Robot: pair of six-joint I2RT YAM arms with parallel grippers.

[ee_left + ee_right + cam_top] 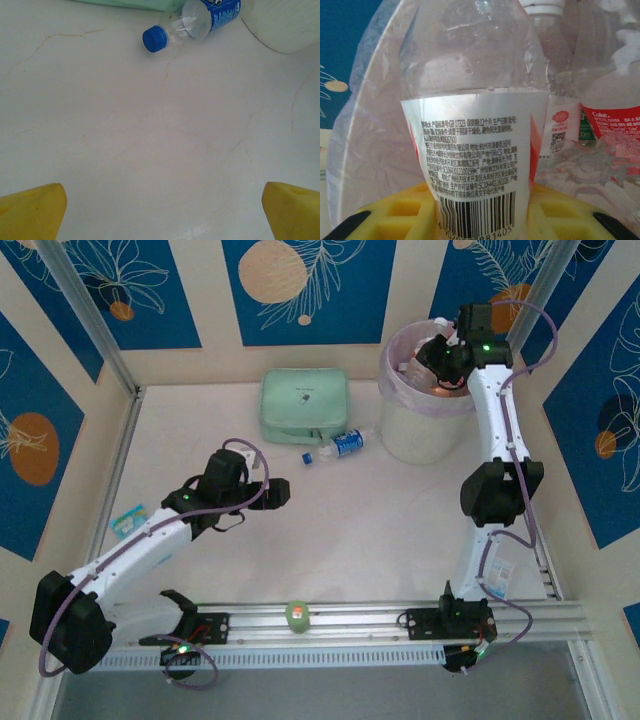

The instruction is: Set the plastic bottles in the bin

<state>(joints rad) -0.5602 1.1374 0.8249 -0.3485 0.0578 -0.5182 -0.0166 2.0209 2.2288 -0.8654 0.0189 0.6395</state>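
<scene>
- Table (pixel 330 530): whitish top with thin brownish veins, filling the middle of the top view.
- Mint green case (pixel 304 405): flat, upper centre.
- Blue-labelled bottle (pixel 340 446): on its side just below the case's lower right corner, blue cap pointing left.
- Bin (pixel 425 420): upright, upper right, just beside the bottle.
- Small teal packet (pixel 128 520): left edge.

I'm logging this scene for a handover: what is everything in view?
bin: one, whitish with lilac liner, far right
case: one, mint green, far centre
blue-label bottle: one, clear with blue cap, lying on table between case and bin
held bottle: one, clear, white-and-red label, inside bin
other bottles: several, one red-labelled, in bin
small green object: one, on near rail
left gripper: one, yellow, open above table
right gripper: one, yellow, shut on held bottle
</scene>
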